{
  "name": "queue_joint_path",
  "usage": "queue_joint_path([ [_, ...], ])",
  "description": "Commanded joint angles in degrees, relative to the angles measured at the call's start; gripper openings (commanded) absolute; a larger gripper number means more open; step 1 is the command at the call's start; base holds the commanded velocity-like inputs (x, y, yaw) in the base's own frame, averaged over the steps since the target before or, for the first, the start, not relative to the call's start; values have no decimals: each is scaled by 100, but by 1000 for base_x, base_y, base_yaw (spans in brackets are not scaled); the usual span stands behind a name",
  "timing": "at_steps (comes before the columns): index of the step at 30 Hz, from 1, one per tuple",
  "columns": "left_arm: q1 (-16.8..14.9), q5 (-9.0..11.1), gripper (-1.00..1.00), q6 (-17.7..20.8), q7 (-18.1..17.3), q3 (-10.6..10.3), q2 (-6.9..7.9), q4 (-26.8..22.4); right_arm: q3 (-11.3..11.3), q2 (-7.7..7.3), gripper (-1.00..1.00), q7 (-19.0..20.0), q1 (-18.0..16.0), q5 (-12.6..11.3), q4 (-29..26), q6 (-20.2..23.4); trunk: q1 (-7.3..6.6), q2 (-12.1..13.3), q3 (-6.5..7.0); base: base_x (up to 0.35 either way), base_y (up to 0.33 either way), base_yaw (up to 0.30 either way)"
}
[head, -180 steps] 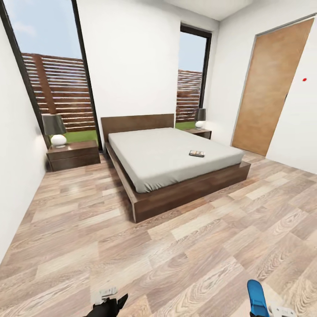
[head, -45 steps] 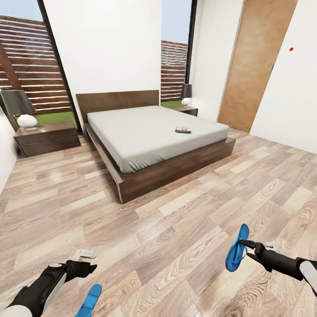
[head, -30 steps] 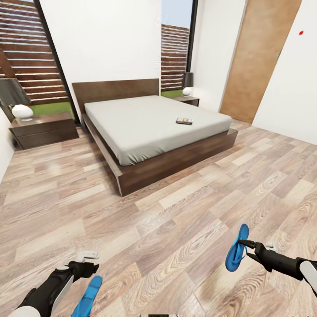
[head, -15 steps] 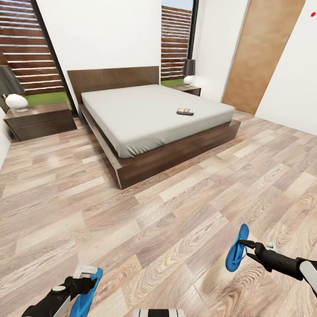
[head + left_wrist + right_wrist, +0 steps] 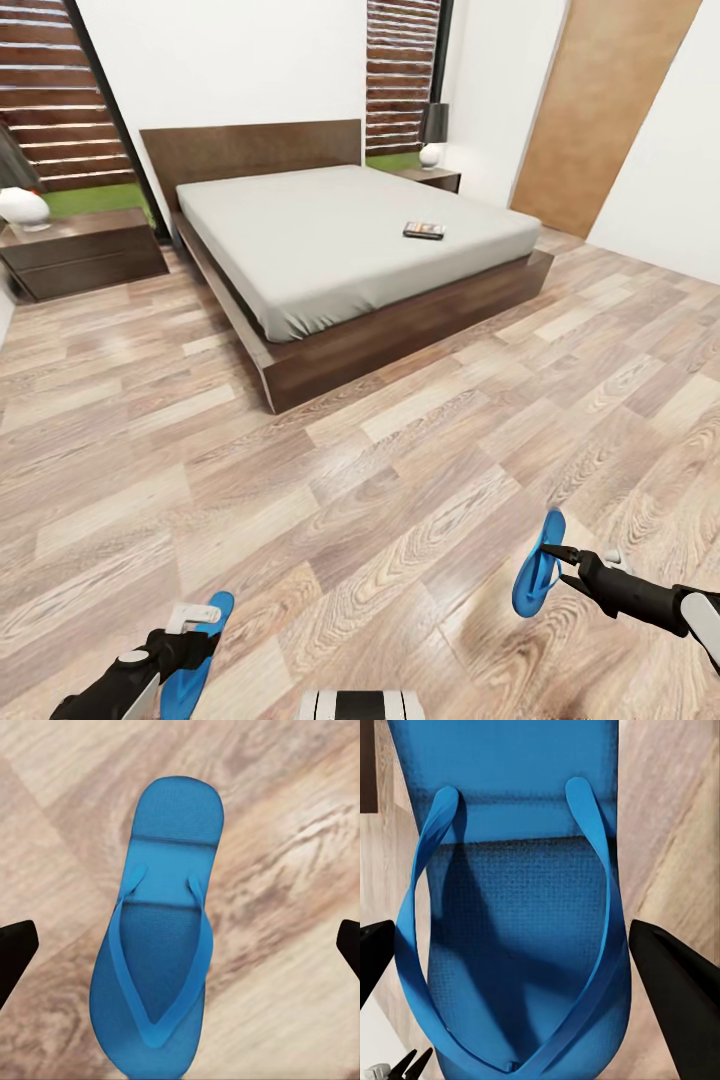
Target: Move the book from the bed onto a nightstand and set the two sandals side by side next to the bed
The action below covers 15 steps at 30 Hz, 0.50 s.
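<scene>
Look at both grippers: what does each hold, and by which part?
The right gripper holds a blue sandal, apparently by its strap. The left gripper is empty; the other sandal lies on the floor beneath it.

Matt textured blue sandal [image 5: 157,945], glossy wood-plank floor [image 5: 380,480], dark wooden bed [image 5: 400,335] frame, smooth grey mattress.

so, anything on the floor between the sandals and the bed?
Nothing visible. Bare floor runs from the left sandal and right sandal up to the bed; the book lies on the mattress.

White walls [image 5: 250,60], wood-plank floor [image 5: 400,470], tan door [image 5: 600,100], slatted fence thru windows [image 5: 50,100].
</scene>
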Motion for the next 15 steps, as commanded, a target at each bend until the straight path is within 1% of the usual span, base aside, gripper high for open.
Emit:
queue_joint_path([
  [1, -1, 32, 100, 19, 0, -42, 6, -8, -18, 2, -100, 15, -4, -4, 0, 38, 1, -3, -27, 0, 0, 0],
  [15, -1, 32, 100, 6, 0, -44, 5, -10, -18, 2, -100, 15, -4, -4, 0, 38, 37, -22, -337, 0, 0, 0],
])
